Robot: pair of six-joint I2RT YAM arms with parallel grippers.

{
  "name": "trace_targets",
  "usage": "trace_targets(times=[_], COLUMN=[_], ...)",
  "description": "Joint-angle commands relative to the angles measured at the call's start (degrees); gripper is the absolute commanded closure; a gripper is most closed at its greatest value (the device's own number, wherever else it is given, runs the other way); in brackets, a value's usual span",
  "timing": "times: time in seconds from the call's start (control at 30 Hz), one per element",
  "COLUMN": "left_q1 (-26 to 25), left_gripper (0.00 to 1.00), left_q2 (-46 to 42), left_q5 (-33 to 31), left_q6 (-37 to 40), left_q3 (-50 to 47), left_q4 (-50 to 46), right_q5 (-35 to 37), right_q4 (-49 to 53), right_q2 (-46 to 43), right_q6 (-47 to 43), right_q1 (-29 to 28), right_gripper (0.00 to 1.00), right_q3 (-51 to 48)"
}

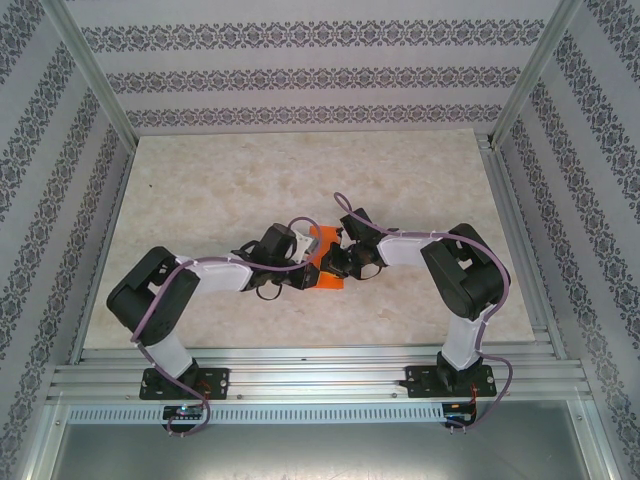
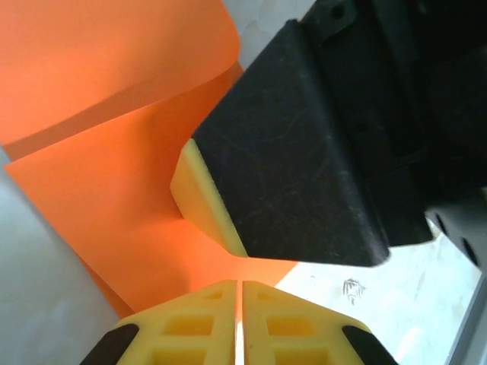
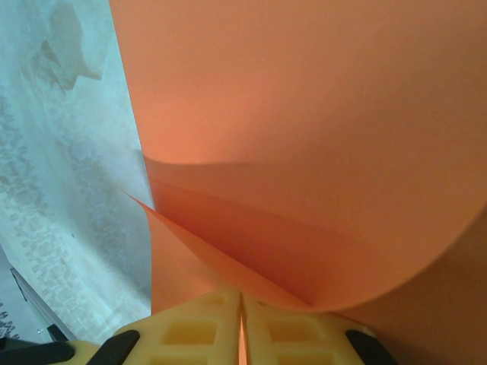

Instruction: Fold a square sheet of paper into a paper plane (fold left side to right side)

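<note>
Right gripper (image 3: pixel 241 308) is clenched on the square sheet of paper (image 3: pixel 319 114): a thin orange line sits between its yellow pads. From these pads the sheet rises up and away, curved, with several layers that meet in a sharp crease at the fingertips.

Left gripper (image 2: pixel 238 304) has its yellow pads pressed together with only a pale slit between them. The lower edge of the sheet reaches these pads, but I cannot tell if any paper is caught inside. Just beyond this edge, one black finger of the right gripper with its yellow pad (image 2: pixel 202 198) rests against the sheet.

From above, the sheet sits near the middle of the table (image 1: pixel 200 190), with one gripper on each side of it, very close. The left arm (image 1: pixel 215 272) and the right arm (image 1: pixel 415 245) both bend at the elbow and reach inward to the sheet, forearms almost level.

From above the two wrists cover most of the sheet, so its full shape is hard to make out. In both wrist views its outer edges are cut off.
</note>
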State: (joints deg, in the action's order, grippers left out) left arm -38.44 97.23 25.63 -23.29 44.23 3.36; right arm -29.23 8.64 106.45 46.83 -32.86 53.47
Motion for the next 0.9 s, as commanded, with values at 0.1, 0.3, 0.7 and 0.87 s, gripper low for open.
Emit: trace_targets(times=[0.1,0.3,0.7,0.87], left_q1=[-0.41,-0.41,-0.41,-0.46], left_gripper=[0.89,0.89,0.9,0.91], left_q2=[2.81,4.43,6.13,6.89], left_q5=[-1.11,-3.44,-3.39,-2.3], left_q6=[0.15,1.01,1.24,1.3], left_q3=[1.74,1.33,-1.32,-1.57], left_q4=[-0.73,-2.76,-1.53,-0.56], right_q5=[6.11,5.95,6.7,7.31], right_q4=[4.64,3.87,8.77,7.29], right_q2=[2.27,1.49,-10.44,-8.66], right_q6=[-0.77,-0.77,-6.05,-4.87], right_q1=[0.78,0.87,4.56,2.3], right_gripper=[0.9,0.89,0.86,0.87], right_q3=[-2.23,-2.33,-0.73,0.34])
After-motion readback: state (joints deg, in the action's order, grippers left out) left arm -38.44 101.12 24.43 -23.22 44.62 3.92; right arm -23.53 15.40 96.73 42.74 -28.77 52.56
